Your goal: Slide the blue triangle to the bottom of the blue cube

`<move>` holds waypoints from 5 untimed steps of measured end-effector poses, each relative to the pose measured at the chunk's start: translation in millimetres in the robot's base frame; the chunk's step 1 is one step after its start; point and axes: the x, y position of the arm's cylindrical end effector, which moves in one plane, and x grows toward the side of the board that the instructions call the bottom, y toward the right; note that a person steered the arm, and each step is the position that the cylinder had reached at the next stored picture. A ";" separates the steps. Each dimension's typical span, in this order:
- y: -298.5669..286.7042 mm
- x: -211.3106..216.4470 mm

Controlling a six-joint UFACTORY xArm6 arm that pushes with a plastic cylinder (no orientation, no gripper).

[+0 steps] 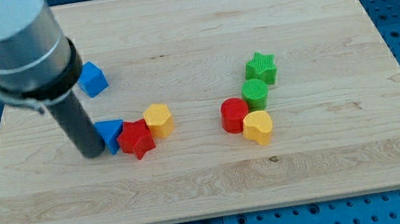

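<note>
The blue triangle [111, 132] lies left of centre, touching a red star [137, 140] on its right. The blue cube [92, 79] sits above it, toward the view's top, with a gap between them. My tip [92, 153] stands right against the triangle's left side, at the view's left. The rod and the grey arm rise from it to the top left corner and hide part of the board there.
A yellow hexagon [159, 120] touches the red star on its right. On the right, a green star [261, 68], a green cylinder [255, 93], a red cylinder [235, 115] and a yellow heart [258, 128] form a cluster. The wooden board [218, 181] lies on a blue pegboard.
</note>
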 end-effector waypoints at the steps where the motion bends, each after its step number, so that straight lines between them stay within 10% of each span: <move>1: -6.5 -3.4; 5: 31.2 -21.7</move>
